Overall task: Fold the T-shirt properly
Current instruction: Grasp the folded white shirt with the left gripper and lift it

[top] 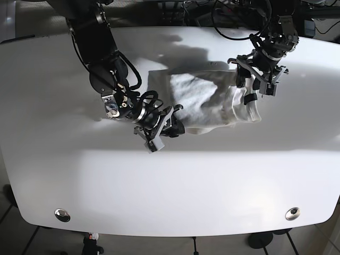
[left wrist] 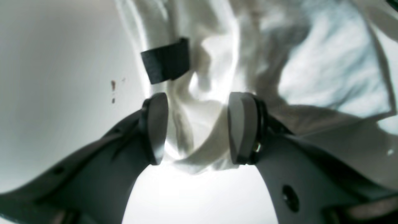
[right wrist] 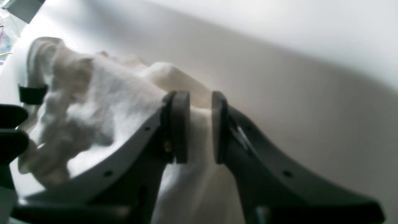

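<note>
— On the far half of the desk [top: 170, 175], what is lying there?

— 1 white T-shirt [top: 204, 103], bunched and rumpled, stretched between the 2 arms. It rests on the white desk top, well back from the near edge, with a textured panel showing in the middle and smoother folded cloth at its right end in the base view.

— Any marking on it?

— A small dark tag [left wrist: 166, 60] sits on a fold near the edge of the cloth; the left wrist view shows it just beyond the fingertips.

— How does the left gripper [left wrist: 196, 127] stand?

— Its 2 pads are partly apart, and a thick ridge of the T-shirt fills the gap between them. Whether the pads press the cloth I cannot tell. In the base view it sits at the shirt's right end.

— And the right gripper [right wrist: 200, 127]?

— Its pads are close together, with a narrow fold of the T-shirt running between them; it looks pinched, with cloth draping below. In the base view it is at the shirt's lower left corner.

— Anything else on the desk?

— 2 round metal fittings [top: 62, 214] near the front corners, well apart from the shirt.
</note>
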`<state>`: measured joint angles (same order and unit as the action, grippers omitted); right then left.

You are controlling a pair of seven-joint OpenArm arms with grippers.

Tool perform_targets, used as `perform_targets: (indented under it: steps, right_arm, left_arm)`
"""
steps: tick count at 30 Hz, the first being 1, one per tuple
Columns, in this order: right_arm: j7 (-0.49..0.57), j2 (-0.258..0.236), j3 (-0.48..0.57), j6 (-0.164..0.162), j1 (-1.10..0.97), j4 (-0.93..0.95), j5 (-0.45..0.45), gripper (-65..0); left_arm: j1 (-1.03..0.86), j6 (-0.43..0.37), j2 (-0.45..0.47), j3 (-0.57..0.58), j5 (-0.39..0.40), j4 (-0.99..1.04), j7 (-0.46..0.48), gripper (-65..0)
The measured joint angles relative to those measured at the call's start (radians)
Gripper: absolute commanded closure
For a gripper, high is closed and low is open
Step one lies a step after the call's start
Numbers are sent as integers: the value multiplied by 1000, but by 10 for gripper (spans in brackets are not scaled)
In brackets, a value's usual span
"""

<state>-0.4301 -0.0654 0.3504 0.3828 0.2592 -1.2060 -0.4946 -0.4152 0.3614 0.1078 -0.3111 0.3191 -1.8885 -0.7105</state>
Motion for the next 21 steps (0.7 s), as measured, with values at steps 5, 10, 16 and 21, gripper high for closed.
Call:
perform_targets:
  steps: [5,10,16,21]
  right_arm:
    - [135,37,9,11,6,95,99,-117]
    - [166,-10,5,54,4,121,98,-117]
    - [175,-69,3,100,-80,65,95,-114]
    - [171,-97,4,98,-192,-71,96,-113]
  left_arm:
    - [123,116,-3,-64,-3,214,5,-285]
    - [179,129,-2,-79,5,262,2,-285]
    - [377,127,34,13,-35,418,1,-286]
    - [619,127,47,134,-39,736,134,-286]
